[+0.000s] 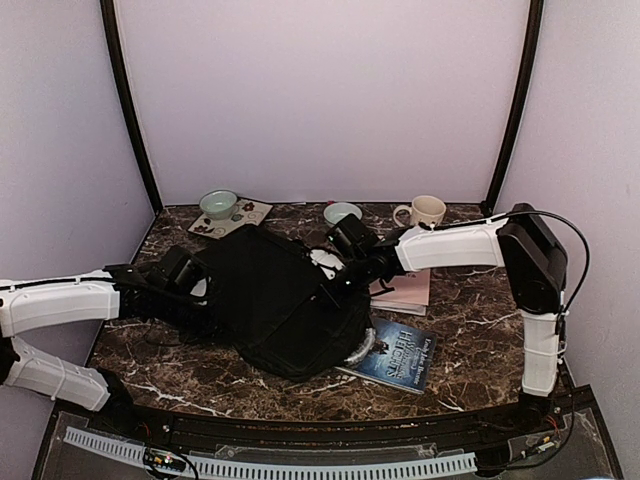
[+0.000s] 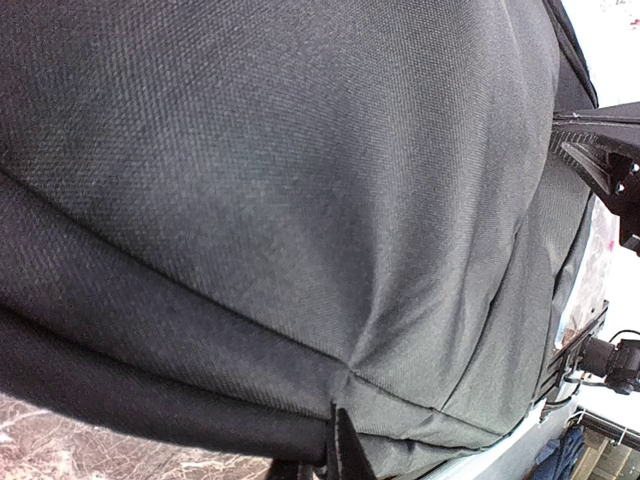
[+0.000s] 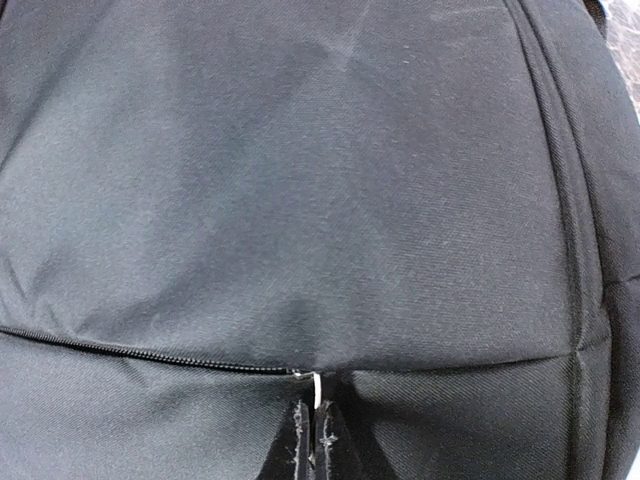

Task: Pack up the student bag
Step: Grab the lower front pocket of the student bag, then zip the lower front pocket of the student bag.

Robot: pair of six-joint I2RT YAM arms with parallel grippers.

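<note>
The student bag [image 1: 275, 295] is a big black fabric backpack lying flat in the middle of the marble table. My left gripper [image 1: 208, 300] reaches its left edge and, in the left wrist view, the left gripper [image 2: 340, 428] is shut on a pinched fold of the bag's fabric [image 2: 300, 200]. My right gripper [image 1: 337, 282] comes in from the right. In the right wrist view the right gripper [image 3: 316, 412] is shut on the small silver zipper pull [image 3: 317, 388]. The closed zipper [image 3: 150, 352] runs off to the left of it.
A blue book [image 1: 398, 356] and a pink book [image 1: 408, 292] lie right of the bag. At the back stand a cream mug [image 1: 426, 211], a teal bowl [image 1: 218, 204], a second bowl [image 1: 342, 212] and a flowered mat [image 1: 240, 220].
</note>
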